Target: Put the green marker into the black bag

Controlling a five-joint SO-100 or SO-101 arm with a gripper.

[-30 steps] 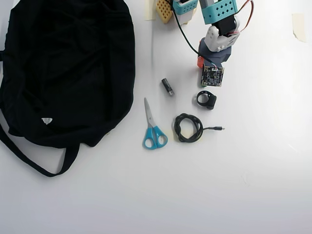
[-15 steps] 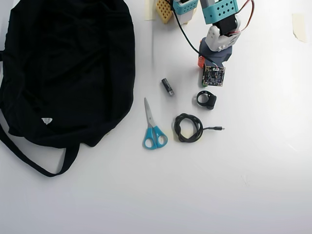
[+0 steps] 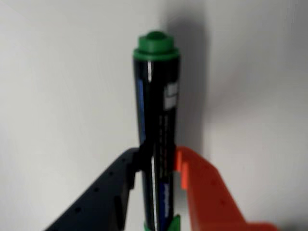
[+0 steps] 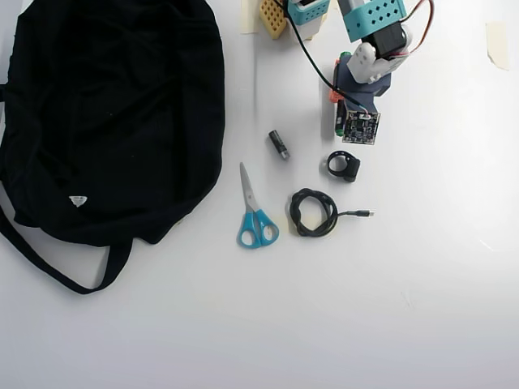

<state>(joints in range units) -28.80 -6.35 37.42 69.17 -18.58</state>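
In the wrist view the green marker stands between the dark blue finger and the orange finger. Its black barrel points away, with the small green end on top and a bit of green cap at the bottom edge. My gripper is shut on the barrel. Seen from overhead, the gripper sits at the top right under the arm, which hides only part of the marker. The black bag lies far to the left, its strap trailing below it.
On the white table below the gripper lie a short grey-black cylinder, a black ring part, a coiled black cable and blue-handled scissors. Tape is stuck at the top right.
In the overhead view the wrist has shifted slightly up and to the right and turned a little. The other objects have not moved.
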